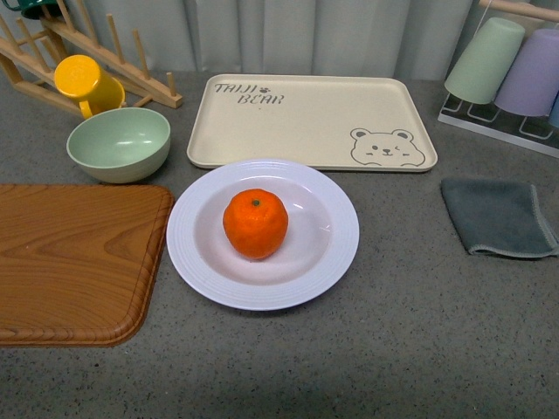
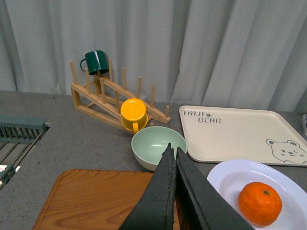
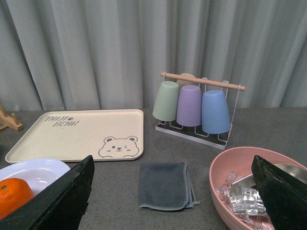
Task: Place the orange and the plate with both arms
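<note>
**A:** Orange (image 1: 255, 223): where is it?

**B:** In the middle of the plate (image 1: 341, 253), which lies on the bench (image 1: 419, 349) just in front of the bear tray (image 1: 314, 122).

**A:** Your tools?

**B:** My left tool (image 2: 173, 149) has its fingers pressed together on nothing. My right tool (image 3: 172, 163) stands wide apart, empty (neither touches the plate).

**A:** Which step?

**B:** Placing looks unfinished, I judge. If the tray is the goal, I'd need both tools on opposite rims, lifting level.
</note>
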